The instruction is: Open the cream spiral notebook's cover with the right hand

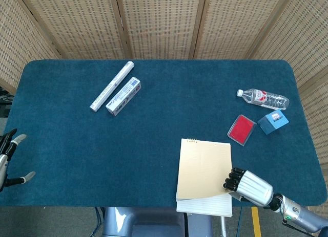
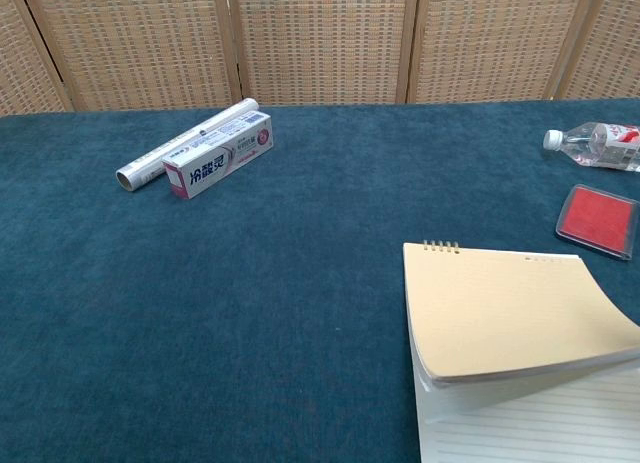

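Right hand holds the notebook's lifted near-right corner at the table's front edge.

Head view: the cream spiral notebook (image 1: 204,168) lies at the near right of the blue table (image 1: 154,145), its long axis running near to far with a slight lean, spiral binding on the far short edge. The right hand (image 1: 249,186) sits just right of its near corner, fingers curled onto the cover, lined pages showing below. The left hand (image 1: 7,160), well apart at the far left edge, holds nothing, fingers apart. No writing is legible here.

Chest view: the notebook's cover and some top sheets arch above the lined pages; neither hand shows. The toothpaste box (image 2: 217,160) carries Chinese characters I cannot read surely; the water bottle (image 2: 596,144) label is too small.
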